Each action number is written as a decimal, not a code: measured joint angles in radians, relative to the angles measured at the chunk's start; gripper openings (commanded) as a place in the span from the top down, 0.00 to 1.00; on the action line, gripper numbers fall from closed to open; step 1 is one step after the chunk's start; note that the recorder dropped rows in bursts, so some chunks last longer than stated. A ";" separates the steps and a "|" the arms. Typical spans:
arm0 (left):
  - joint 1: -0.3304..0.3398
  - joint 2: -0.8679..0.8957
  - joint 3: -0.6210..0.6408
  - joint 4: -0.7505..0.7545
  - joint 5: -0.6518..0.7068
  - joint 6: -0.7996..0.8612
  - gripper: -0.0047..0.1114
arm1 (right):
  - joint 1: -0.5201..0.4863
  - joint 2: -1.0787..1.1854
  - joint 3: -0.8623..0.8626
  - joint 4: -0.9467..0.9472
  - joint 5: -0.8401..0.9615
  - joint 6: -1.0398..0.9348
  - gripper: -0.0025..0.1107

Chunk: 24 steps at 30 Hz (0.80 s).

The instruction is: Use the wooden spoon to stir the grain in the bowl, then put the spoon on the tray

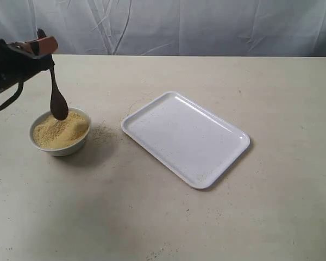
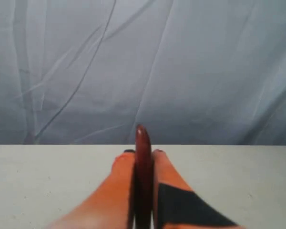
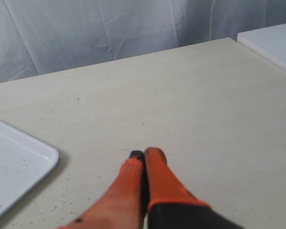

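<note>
Left pincer (image 1: 42, 45): orange fingers with black pads, clamped on the upper handle of the wooden spoon (image 1: 57, 98). In the left wrist view the dark, glossy handle (image 2: 143, 167) stands pinched between the two fingers, and its rounded end pokes past the fingertips.

The spoon hangs nearly upright with the scoop down. It is reddish-brown with a slim handle and a small oval scoop. The scoop's lower end is just above the grain (image 1: 60, 133) in the bowl (image 1: 62, 149).

Bowl: small, round and white, at the left of the surface (image 1: 152, 217). The grain is fine, sandy yellow-tan and matte, and it is heaped close to the rim. A loose scatter of granules (image 1: 103, 133) lies on the surface just beside the bowl, on the tray side.

Tray (image 1: 185, 136): flat white plastic, rectangular, with rounded corners and a low raised rim. It sits at an angle near mid-surface, apart from the bowl. A few specks lie near its front corner.

Right pincer (image 3: 144, 153): orange fingers pressed together, gripping nothing, over bare surface near a rounded tray corner (image 3: 14, 162). It does not appear in the exterior view.

Surface: pale beige, matte, finely flecked. A creased white cloth (image 1: 206, 27) hangs behind it.
</note>
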 measured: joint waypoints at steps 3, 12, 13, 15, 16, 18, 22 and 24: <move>0.000 -0.003 0.000 -0.032 0.105 0.008 0.96 | 0.000 0.000 0.000 0.000 0.000 0.000 0.98; 0.000 0.130 0.000 -0.021 0.106 -0.022 0.96 | 0.000 0.000 0.000 0.000 0.000 0.000 0.98; 0.000 0.130 0.000 -0.018 0.078 -0.043 0.96 | 0.000 0.000 0.000 0.000 0.000 0.000 0.98; 0.000 0.110 0.000 -0.021 0.029 -0.054 0.96 | 0.000 0.000 0.000 0.000 0.000 0.000 0.98; 0.000 0.096 0.000 -0.031 0.020 -0.058 0.96 | 0.000 0.000 0.000 0.000 0.000 0.000 0.98; 0.000 0.044 0.000 -0.050 0.016 -0.060 0.96 | 0.000 0.000 0.000 0.000 0.000 0.000 0.98; 0.000 -0.024 0.000 -0.061 0.016 -0.038 0.96 | 0.000 0.000 0.000 0.000 0.000 0.000 0.98; 0.000 -0.045 0.000 -0.059 0.018 -0.013 0.96 | 0.000 0.000 0.000 0.000 0.000 0.000 0.98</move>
